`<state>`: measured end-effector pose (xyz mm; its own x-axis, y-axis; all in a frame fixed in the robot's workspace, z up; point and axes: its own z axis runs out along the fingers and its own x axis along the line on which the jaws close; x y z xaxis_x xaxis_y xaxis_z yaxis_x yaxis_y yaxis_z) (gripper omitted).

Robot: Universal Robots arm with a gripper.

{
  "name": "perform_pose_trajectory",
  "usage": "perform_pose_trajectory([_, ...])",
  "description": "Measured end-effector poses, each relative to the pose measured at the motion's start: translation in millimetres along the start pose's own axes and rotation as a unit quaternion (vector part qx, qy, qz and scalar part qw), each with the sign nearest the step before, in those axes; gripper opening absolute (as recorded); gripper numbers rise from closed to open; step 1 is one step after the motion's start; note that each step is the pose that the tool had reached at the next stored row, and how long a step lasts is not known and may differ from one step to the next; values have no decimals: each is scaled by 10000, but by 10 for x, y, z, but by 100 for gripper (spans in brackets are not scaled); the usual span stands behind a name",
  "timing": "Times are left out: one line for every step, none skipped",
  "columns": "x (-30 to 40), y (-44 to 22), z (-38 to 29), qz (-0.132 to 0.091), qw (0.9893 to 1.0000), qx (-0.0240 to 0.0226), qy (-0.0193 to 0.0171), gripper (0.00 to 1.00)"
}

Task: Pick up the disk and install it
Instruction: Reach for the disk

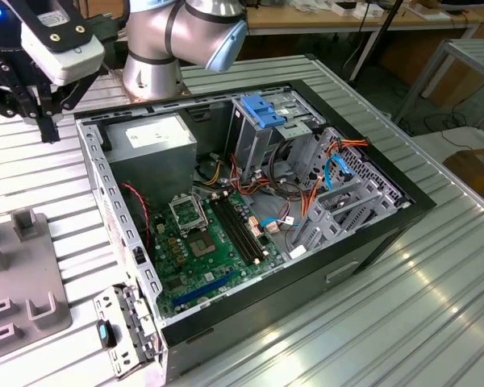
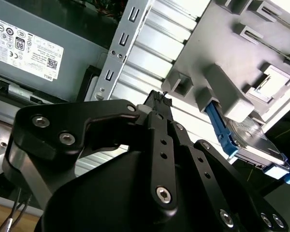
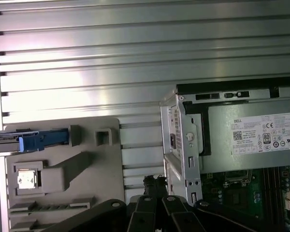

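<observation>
The open computer case (image 1: 371, 242) lies on the ribbed metal counter (image 1: 436, 306); inside it I see the grey power supply (image 1: 149, 141) in one corner, the green motherboard (image 1: 202, 250) flat on the case floor, a bare blue bracket (image 1: 262, 113) on top of the drive cage, and a tangle of orange and blue cables (image 1: 339, 165) beside that cage. A grey fixture (image 3: 63, 169) sits on the counter just beside the case; the disk (image 2: 253, 140) is slotted into it, blue rails along its edges, one end caught between the fixture's raised blocks. My gripper (image 2: 158, 96) is closed on nothing, fingertips together; it hangs over the strip of counter between the fixture and the case wall, apart from the disk. In the first wrist view the disk is edge-on and cut off by the frame, its blue rail end the clearest part; in the second wrist view my own black linkage hides much of the counter below; in the exterior view the fixture is cut off at the frame's edge.
</observation>
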<state>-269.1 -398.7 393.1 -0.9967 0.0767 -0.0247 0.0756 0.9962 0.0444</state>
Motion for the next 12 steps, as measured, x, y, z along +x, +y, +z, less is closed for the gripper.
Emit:
perform_pose_trajectory([45,-3,-1,0,10000,0,0,11])
perform_pose_trajectory([90,-7,-3,0,10000,0,0,11])
perform_pose_trajectory([128,-10,-4,0,10000,0,0,11])
perform_pose_trajectory([198,-15,-6,1,10000,0,0,11])
perform_pose_trajectory([230,-17,-6,2,10000,0,0,11])
perform_pose_trajectory([253,-19,-6,2,10000,0,0,11])
perform_pose_trajectory([295,-22,-8,2,10000,0,0,11])
perform_pose_trajectory([328,-24,-10,2,10000,0,0,11])
perform_pose_trajectory([399,-30,-11,3,10000,0,0,11])
perform_pose_trajectory([470,-35,-13,4,10000,0,0,11])
perform_pose_trajectory([510,-38,-14,4,10000,0,0,11])
perform_pose_trajectory([556,-42,-16,4,10000,0,0,11])
